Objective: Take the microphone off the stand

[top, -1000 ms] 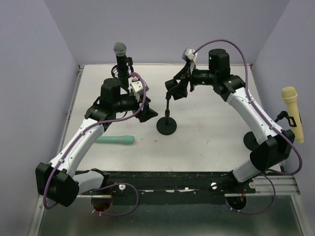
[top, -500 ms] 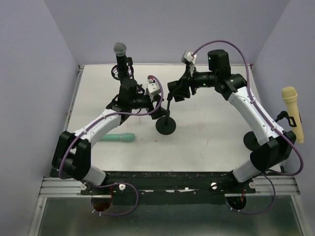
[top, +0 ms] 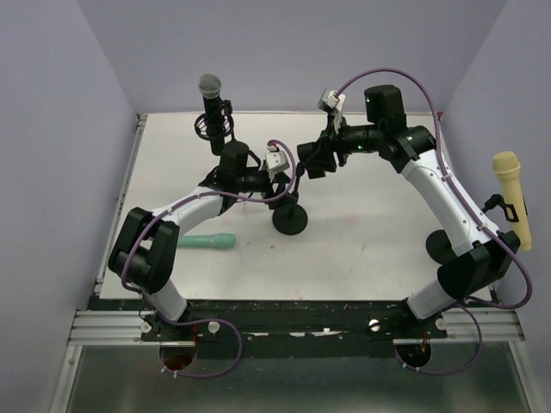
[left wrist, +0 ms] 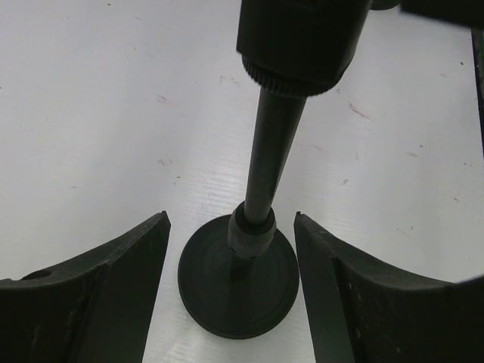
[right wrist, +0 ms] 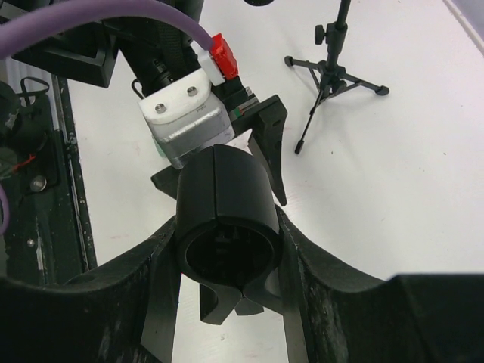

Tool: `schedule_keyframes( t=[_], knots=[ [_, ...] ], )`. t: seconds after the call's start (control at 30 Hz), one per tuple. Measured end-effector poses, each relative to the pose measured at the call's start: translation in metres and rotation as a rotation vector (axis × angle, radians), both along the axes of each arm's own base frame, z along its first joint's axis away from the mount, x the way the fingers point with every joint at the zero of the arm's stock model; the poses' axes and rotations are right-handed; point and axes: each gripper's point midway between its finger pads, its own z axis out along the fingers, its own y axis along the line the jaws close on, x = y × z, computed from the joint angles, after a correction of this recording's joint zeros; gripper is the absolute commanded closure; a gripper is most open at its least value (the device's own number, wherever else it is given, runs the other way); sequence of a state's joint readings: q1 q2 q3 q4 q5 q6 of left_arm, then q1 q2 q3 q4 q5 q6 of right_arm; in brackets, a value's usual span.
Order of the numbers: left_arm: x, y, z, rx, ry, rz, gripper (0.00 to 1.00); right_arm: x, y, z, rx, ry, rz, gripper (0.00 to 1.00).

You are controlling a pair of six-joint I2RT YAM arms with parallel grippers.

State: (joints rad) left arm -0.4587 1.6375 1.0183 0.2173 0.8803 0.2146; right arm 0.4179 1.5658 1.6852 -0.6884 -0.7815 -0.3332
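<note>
A black stand with a round base [top: 290,220] is at the table's middle. Its pole [left wrist: 271,144] rises between the fingers of my left gripper [left wrist: 229,219], which is open with a gap on each side, low over the base [left wrist: 238,295]. My right gripper [right wrist: 227,249] is shut on the stand's black clip [right wrist: 225,208], a hollow holder with nothing showing inside it. A black microphone with a grey mesh head [top: 211,95] sits upright in a tripod stand [right wrist: 333,72] at the back left. A teal microphone [top: 202,243] lies flat on the table.
A yellow microphone [top: 510,194] stands on a separate stand at the right edge, its base [top: 441,248] beside my right arm. Purple walls close the table's back and sides. The left wrist camera [right wrist: 189,121] sits just beyond the clip.
My left arm swung right from beside the tripod stand to the centre stand, and its fingers now straddle the pole, narrower than before. My right gripper closed on the clip.
</note>
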Motion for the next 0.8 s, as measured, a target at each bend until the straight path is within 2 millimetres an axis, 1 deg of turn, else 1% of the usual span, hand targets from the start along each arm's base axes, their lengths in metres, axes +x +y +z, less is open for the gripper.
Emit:
schedule_keyframes(
  t=[0.07, 0.17, 0.2, 0.27, 0.4, 0.43, 0.6, 0.63, 0.73, 0.8],
  knots=[
    [0.001, 0.000, -0.007, 0.010, 0.009, -0.001, 0.33, 0.001, -0.001, 0.000, -0.006, 0.005, -0.006, 0.80],
    [0.002, 0.000, -0.011, 0.014, 0.014, -0.002, 0.47, 0.003, 0.000, -0.001, -0.007, 0.009, -0.008, 0.80],
    [0.001, -0.001, -0.012, 0.016, 0.016, -0.004, 0.50, 0.003, 0.000, -0.001, -0.006, 0.010, -0.008, 0.80],
    [0.000, -0.003, -0.014, 0.020, 0.022, -0.010, 0.60, 0.003, 0.000, -0.001, -0.005, 0.015, -0.013, 0.80],
    [-0.005, -0.010, -0.019, 0.030, 0.025, -0.029, 0.63, 0.006, -0.002, -0.001, -0.002, 0.023, -0.030, 0.80],
    [-0.005, -0.012, -0.019, 0.031, 0.017, -0.029, 0.66, 0.006, -0.002, -0.001, -0.001, 0.027, -0.033, 0.80],
    [-0.004, -0.014, -0.020, 0.028, 0.007, -0.015, 0.97, 0.010, -0.003, -0.002, 0.014, 0.036, -0.053, 0.82],
    [-0.004, -0.015, -0.020, 0.027, 0.009, -0.011, 1.00, 0.011, -0.003, -0.002, 0.019, 0.038, -0.060, 0.84],
    [-0.002, -0.015, -0.019, 0.031, 0.019, 0.013, 1.00, 0.015, -0.006, -0.002, 0.024, 0.046, -0.091, 0.95],
    [0.000, -0.013, -0.018, 0.043, 0.024, 0.043, 1.00, 0.017, -0.009, -0.002, 0.027, 0.059, -0.133, 0.99]
  ],
)
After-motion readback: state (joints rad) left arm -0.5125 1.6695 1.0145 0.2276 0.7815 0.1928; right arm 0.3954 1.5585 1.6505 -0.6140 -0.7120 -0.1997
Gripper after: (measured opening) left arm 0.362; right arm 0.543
